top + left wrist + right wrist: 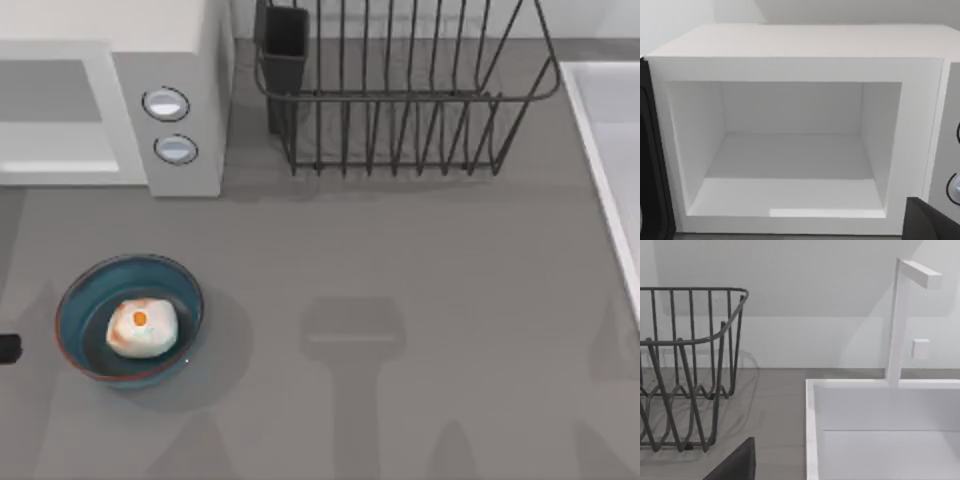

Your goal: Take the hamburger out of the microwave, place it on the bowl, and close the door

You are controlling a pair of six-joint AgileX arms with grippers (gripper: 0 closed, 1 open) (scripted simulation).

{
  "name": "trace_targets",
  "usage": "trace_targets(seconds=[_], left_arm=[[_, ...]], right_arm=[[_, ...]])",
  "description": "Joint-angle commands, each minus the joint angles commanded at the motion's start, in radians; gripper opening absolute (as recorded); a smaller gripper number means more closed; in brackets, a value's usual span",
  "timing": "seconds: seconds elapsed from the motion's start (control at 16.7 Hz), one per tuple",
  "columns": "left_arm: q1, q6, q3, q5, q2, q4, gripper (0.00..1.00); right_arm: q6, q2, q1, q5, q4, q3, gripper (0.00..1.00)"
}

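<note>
The hamburger [141,327], a whitish lump with orange patches, lies inside the blue bowl [75,310] at the table's front left. The white microwave [170,60] stands at the back left with its two knobs [166,104] facing forward. In the left wrist view its cavity [790,150] is open and bare. The door is at that view's left edge. My left gripper [790,220] faces that cavity from a short way off, its dark fingers [655,165] at the sides, open with nothing between them. A black bit of my left arm [8,348] pokes in left of the bowl. A dark part of my right gripper [735,465] shows near the sink.
A black wire dish rack [400,100] stands at the back middle, right of the microwave. A white sink [610,170] with a tap [900,320] lines the right side. Grey tabletop [400,300] stretches between bowl and sink.
</note>
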Motion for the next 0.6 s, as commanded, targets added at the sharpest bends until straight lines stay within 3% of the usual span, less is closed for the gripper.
trace_targets(seconds=[0.3,0.6], left_arm=[[0.073,0.002,0.024,0.073,0.146,0.119,0.0],[0.07,0.003,0.023,0.072,0.149,0.119,0.0]], right_arm=[[0.0,0.0,0.0,0.0,0.0,0.0,1.0],[0.0,0.0,0.0,0.0,0.0,0.0,1.0]])
